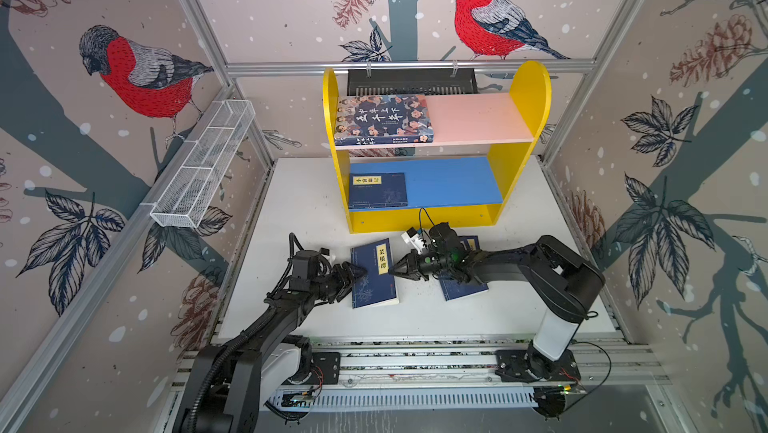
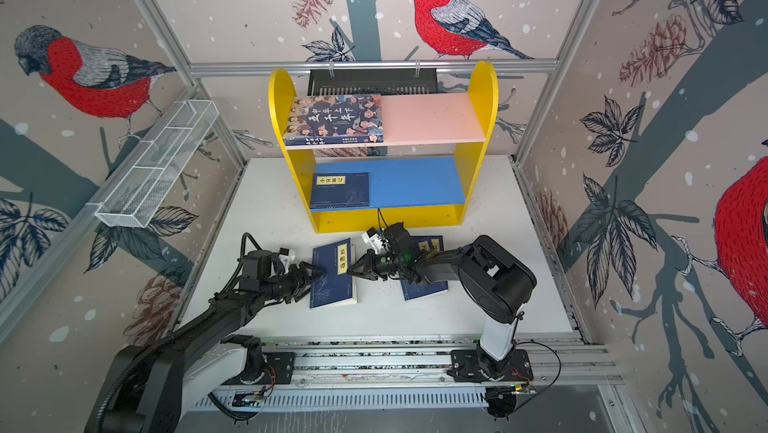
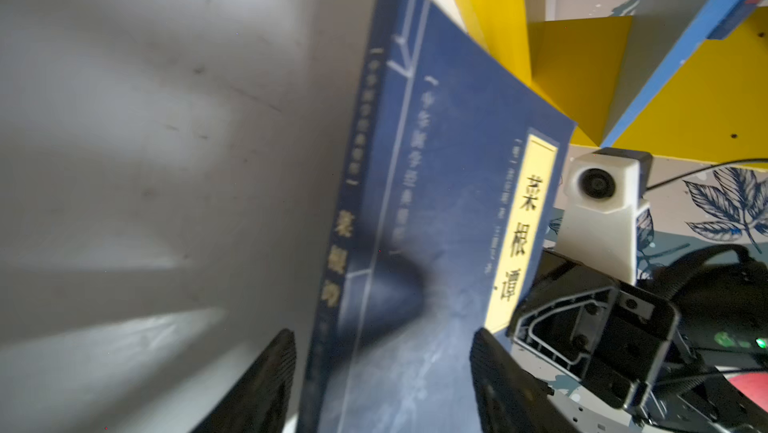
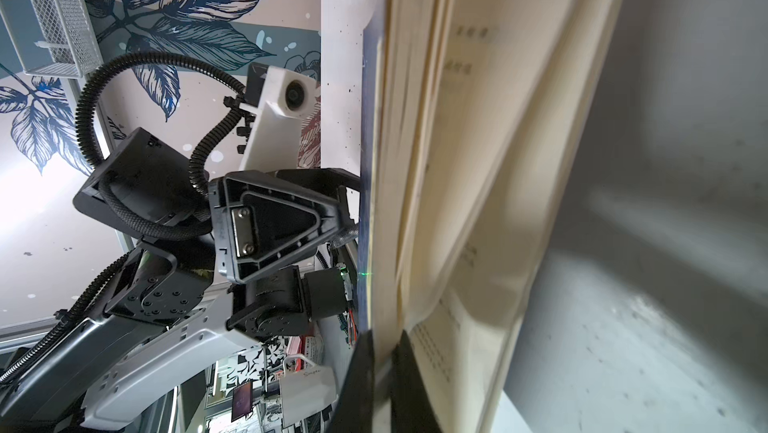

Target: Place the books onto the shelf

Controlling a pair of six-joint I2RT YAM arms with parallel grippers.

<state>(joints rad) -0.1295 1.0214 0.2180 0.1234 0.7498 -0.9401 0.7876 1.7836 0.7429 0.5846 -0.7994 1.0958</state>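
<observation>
Held tilted over the white desk (image 1: pixel 299 210) just in front of the shelf (image 1: pixel 532 90), the middle navy book (image 1: pixel 372 285) is facing me cover up, its yellow title label running along the right-hand side in both top views. My right claw (image 1: pixel 394 271) is pointing in from the right and pinching that book's open edge: in the right wrist view its fingers (image 4: pixel 361 385) are sitting together on the cover and a few leaves, while the remaining pages are fanning away from them. My left claw (image 1: pixel 360 272) is sitting at the spine side. In the left wrist view its fingers (image 3: pixel 266 381) are standing apart, one on either side of the spine edge, and I am not able to tell whether either is touching the cover. A half-hidden navy book (image 1: pixel 461 290) is lying on the desk under the right arm, just right of the middle one. On the shelf, the illustrated book (image 1: pixel 384 119) is resting flat at the left end of the pink upper board, and the shelved navy book (image 1: pixel 378 190) is lying flat at the left end of the blue lower board. A white wire mesh tray (image 1: pixel 203 165) is hanging on the left wall, and a black slotted basket (image 1: pixel 411 82) is sitting behind the shelf.
</observation>
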